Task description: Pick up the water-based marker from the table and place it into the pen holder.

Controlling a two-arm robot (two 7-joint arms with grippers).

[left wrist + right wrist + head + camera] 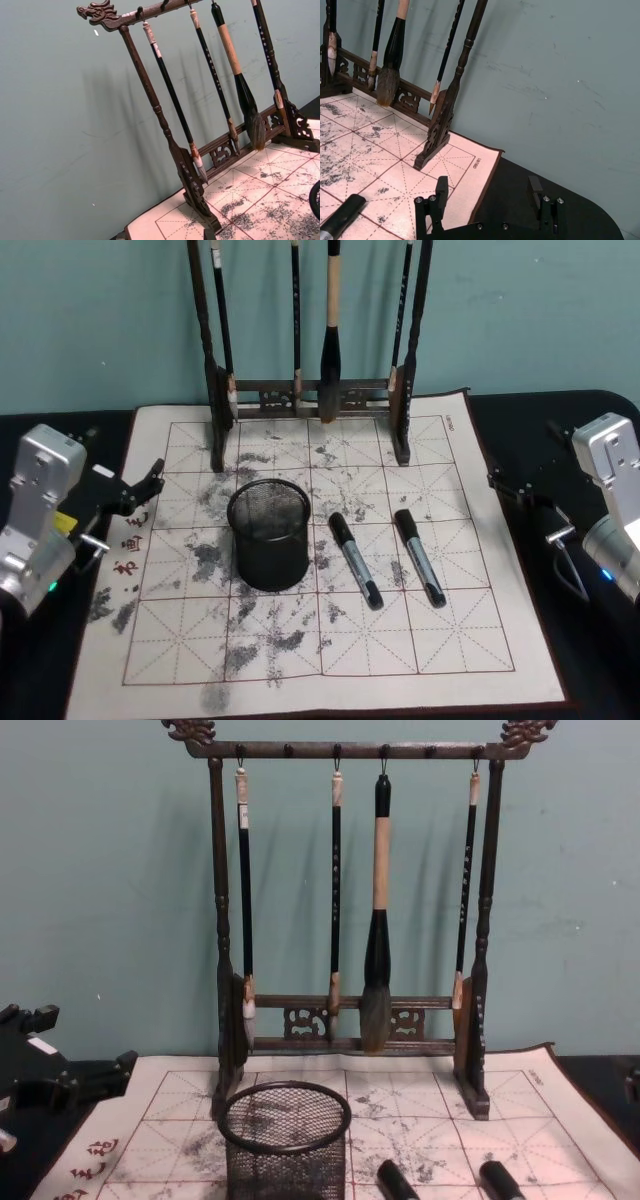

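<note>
Swing the wide-open right gripper (488,186) from the head view's right edge over the nearer marker (420,557), lying right of centre near the mesh pen holder (268,558), and close across its barrel, leaving the left gripper (140,488) parked far left.

brush rack (270,395) on gridded mat (460,630)

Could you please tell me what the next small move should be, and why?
Probably move the open right gripper toward the right marker: it lies flat beside the left marker, right of the pen holder, nearest that arm; the left gripper sits parked.
</note>
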